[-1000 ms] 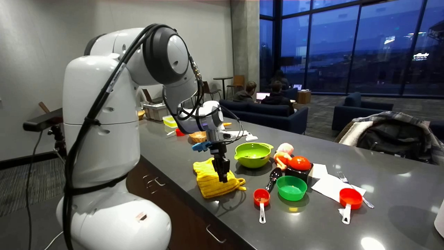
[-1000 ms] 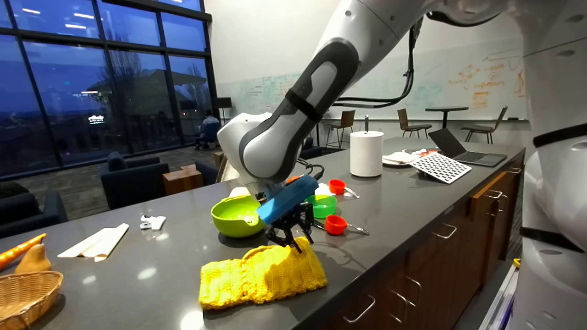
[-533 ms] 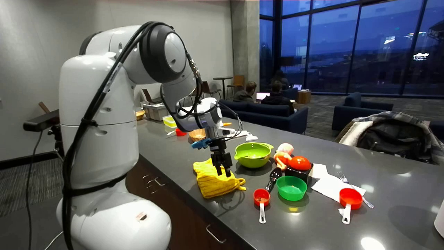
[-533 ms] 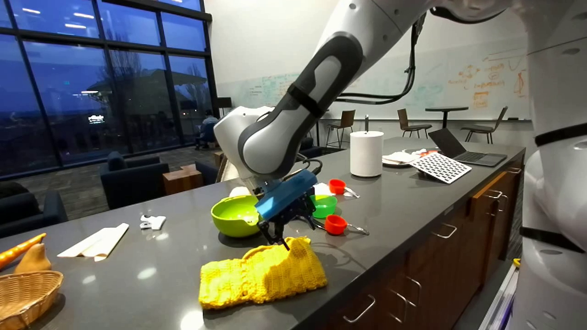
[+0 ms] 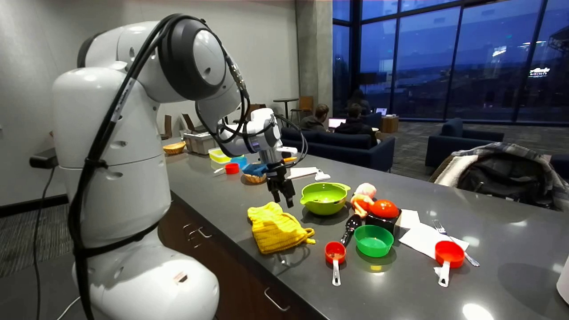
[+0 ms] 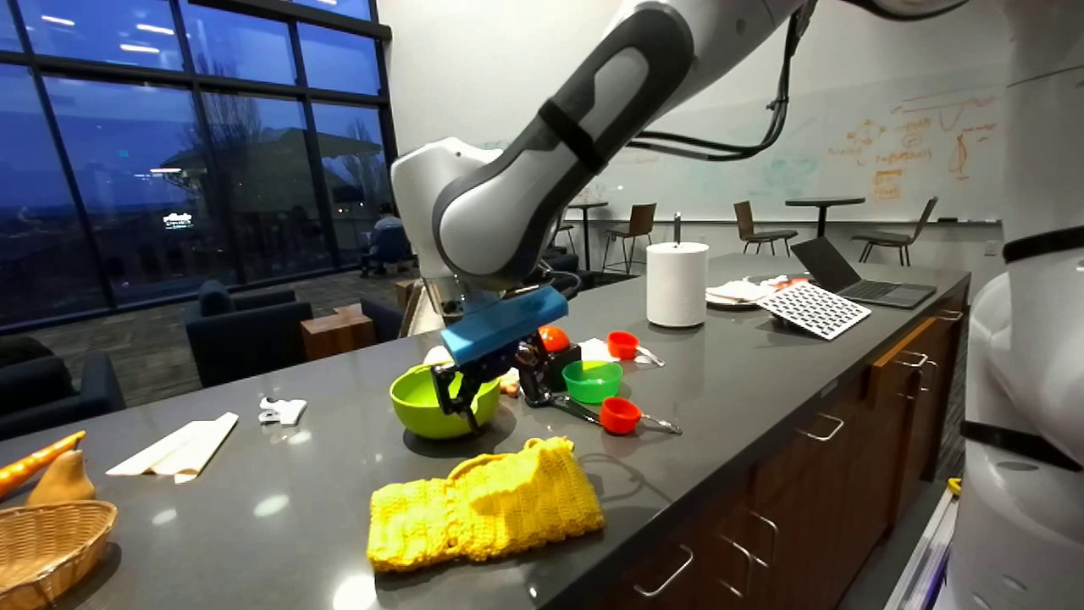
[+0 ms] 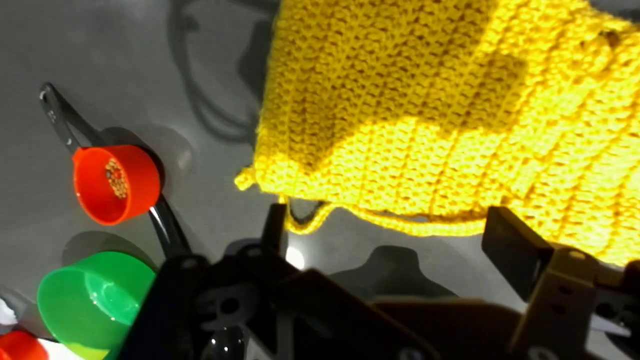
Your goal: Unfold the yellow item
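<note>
The yellow item point(image 6: 487, 508), a ribbed knitted cloth, lies on the dark counter in both exterior views. It is long and creased across its middle, and one end bulges up in a ridge. A thin cord point(image 7: 415, 228) of the same yarn loops along its edge in the wrist view. My gripper point(image 5: 283, 201) hangs above the counter between the cloth and the lime-green bowl, apart from the cloth. Its fingers point(image 7: 515, 245) stand wide open in the wrist view, with nothing held; cord and counter show beyond the gap.
The lime-green bowl point(image 5: 323, 206) stands close behind the gripper. A red measuring cup point(image 7: 117, 185), a green cup point(image 7: 95, 300) and a black spoon point(image 5: 350, 226) sit beside the cloth. A wicker basket point(image 6: 51, 551) is at one end. The counter's drawer side runs near the cloth.
My gripper has spread its fingers, risen off the cloth and moved toward the lime-green bowl. The cloth stays where it was, with its raised ridge about the same.
</note>
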`<action>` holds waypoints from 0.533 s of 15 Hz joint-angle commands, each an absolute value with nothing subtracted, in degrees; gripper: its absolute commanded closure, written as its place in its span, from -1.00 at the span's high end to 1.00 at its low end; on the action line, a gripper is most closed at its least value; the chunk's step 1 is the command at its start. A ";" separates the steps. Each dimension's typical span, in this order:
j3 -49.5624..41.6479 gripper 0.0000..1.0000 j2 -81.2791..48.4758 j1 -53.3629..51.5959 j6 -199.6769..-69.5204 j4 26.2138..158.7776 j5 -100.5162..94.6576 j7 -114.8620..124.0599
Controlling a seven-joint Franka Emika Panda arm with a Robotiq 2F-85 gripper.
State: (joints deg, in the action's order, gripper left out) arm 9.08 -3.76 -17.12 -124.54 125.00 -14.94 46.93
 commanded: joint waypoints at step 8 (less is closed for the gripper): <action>10.43 1.00 2.21 -14.47 -115.94 122.00 -8.14 37.79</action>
